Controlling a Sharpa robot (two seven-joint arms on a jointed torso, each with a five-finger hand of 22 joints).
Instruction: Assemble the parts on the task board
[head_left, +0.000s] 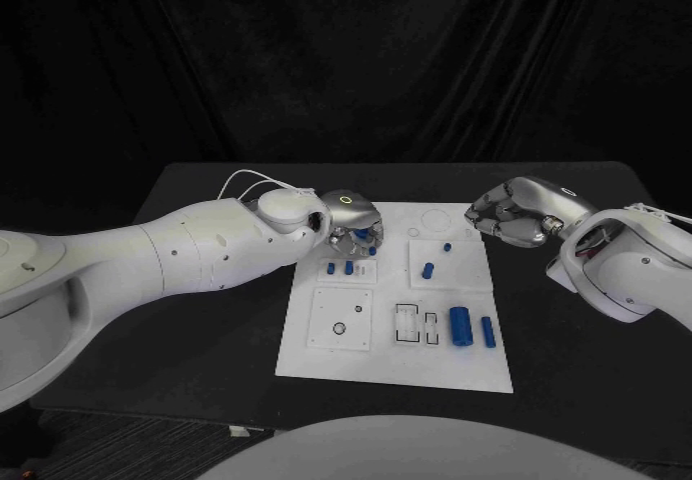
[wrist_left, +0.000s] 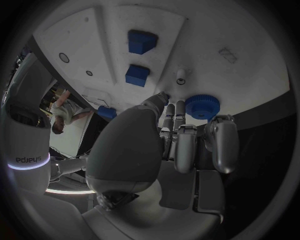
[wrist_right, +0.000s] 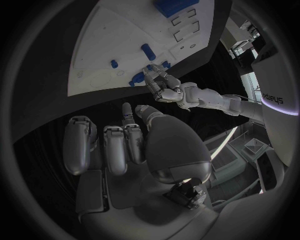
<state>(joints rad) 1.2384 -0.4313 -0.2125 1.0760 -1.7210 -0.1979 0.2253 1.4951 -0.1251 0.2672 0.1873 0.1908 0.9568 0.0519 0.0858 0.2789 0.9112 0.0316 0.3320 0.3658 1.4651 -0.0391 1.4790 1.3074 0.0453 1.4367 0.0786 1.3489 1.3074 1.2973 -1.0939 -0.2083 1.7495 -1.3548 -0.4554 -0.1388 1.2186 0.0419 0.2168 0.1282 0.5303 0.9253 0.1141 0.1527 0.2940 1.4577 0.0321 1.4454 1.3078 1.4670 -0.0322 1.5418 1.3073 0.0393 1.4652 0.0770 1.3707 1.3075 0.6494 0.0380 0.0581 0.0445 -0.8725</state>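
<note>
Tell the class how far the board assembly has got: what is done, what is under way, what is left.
Some looks done: several blue parts stand in plates on the task board. Under way: the left hand reaches over the board's far corner by a round blue part, though a grip cannot be told. The right hand hovers beside the board, holding nothing.

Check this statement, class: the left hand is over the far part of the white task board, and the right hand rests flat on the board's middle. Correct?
Not quite. The left hand is over the far part of the task board, but the head view shows the right hand beyond the board's far right corner, over the black table, not on the middle.
</note>
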